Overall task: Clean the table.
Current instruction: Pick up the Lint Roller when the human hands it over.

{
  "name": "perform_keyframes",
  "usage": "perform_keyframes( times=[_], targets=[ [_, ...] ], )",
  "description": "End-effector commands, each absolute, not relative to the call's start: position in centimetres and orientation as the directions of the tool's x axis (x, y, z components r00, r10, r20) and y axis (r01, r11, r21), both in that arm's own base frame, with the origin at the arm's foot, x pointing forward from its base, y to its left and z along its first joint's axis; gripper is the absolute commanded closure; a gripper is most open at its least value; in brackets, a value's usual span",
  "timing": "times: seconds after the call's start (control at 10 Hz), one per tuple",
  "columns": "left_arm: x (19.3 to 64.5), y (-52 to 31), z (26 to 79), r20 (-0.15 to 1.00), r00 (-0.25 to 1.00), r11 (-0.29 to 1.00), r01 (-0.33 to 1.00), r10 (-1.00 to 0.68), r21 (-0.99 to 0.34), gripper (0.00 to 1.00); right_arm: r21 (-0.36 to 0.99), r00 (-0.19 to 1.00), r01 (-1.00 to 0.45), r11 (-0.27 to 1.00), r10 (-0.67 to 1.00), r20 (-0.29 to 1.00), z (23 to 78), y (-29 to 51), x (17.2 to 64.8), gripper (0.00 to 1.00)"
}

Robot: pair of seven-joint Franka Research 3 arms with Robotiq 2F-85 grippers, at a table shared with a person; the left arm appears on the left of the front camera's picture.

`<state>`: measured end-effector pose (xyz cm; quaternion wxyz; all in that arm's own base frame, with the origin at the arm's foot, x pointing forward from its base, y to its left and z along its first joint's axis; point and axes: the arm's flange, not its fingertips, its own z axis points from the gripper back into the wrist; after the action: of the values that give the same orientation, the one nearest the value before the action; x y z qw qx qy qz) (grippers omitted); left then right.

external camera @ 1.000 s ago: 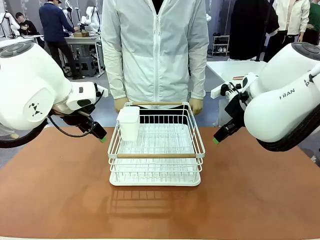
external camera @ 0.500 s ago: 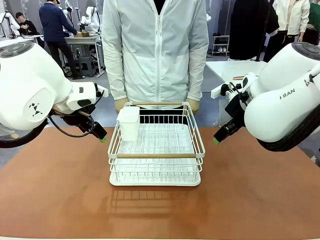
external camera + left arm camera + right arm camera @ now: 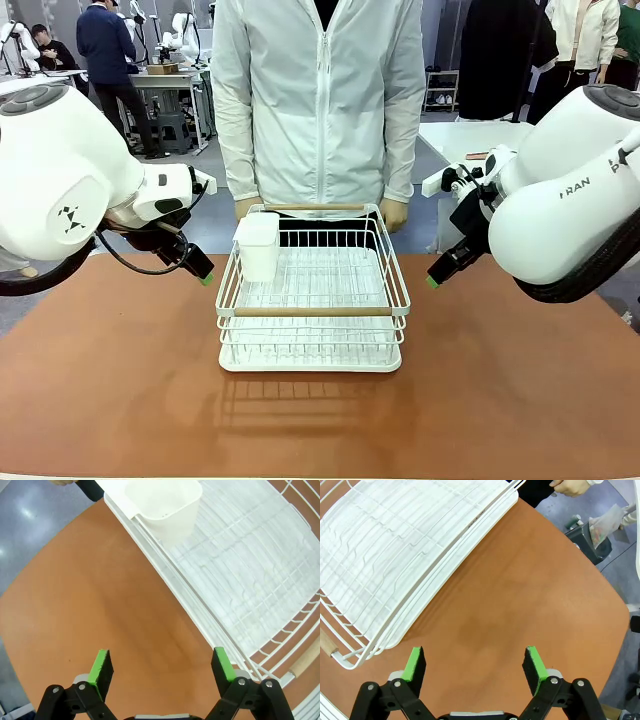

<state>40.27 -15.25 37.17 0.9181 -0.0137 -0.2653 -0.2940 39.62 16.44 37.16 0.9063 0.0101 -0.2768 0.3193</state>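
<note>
While the white wire dish rack (image 3: 312,312) sits at centre, the left gripper (image 3: 161,662) and right gripper (image 3: 474,661) hang either side of it, fingers spread wide and empty, over the reddish-brown table (image 3: 120,380) stretching beneath both arms.

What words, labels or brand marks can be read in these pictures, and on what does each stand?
"FRAN", the rest out of sight, on the right arm.
Dark print on the white wire rack's rim: too small to read.
A symbol without letters on the left arm.

Reddish-brown table (image 3: 120,380); white wire rack (image 3: 312,312) standing at centre.
</note>
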Motion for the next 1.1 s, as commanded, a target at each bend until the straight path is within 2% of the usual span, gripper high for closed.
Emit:
perform_keyframes(
  times=[0.0,0.1,0.2,0.4,0.5,0.7,0.9,1.0],
  targets=[
    [40.3,-15.2,37.2,0.495,0.686,0.827,0.547,-0.533,0.131,0.00,-0.158,0.643,-0.584,0.796,0.573,0.508,37.2,16.4,39.6,0.00],
    [40.3,-15.1,39.1,0.475,0.698,0.829,0.540,-0.537,0.143,0.00,-0.104,0.676,-0.557,0.824,0.522,0.520,39.3,16.1,39.8,0.00],
    [40.3,-14.4,41.8,0.479,0.717,0.841,0.534,-0.506,0.088,0.00,-0.041,0.710,-0.531,0.846,0.471,0.524,41.8,15.0,40.2,0.00],
    [39.5,-11.5,47.1,0.460,0.771,0.826,0.549,-0.440,-0.130,0.00,0.206,0.797,-0.487,0.849,0.335,0.502,47.7,11.7,40.8,0.00],
    [39.0,-9.1,49.8,0.428,0.816,0.789,0.534,-0.388,-0.302,0.00,0.361,0.842,-0.458,0.812,0.267,0.468,50.2,9.6,41.1,0.00],
    [38.0,-3.7,53.9,0.474,0.844,0.681,0.502,-0.251,-0.533,0.00,0.571,0.888,-0.428,0.700,0.205,0.413,53.5,5.9,40.8,0.00],
    [37.0,1.1,56.1,0.464,0.881,0.579,0.427,-0.093,-0.694,0.00,0.779,0.950,-0.296,0.553,0.089,0.298,55.5,1.8,40.9,0.00],
    [36.2,3.7,56.9,0.445,0.896,0.575,0.370,-0.012,-0.730,0.00,0.821,0.964,-0.244,0.517,0.039,0.262,56.2,-1.1,40.9,0.00]
  ],
)
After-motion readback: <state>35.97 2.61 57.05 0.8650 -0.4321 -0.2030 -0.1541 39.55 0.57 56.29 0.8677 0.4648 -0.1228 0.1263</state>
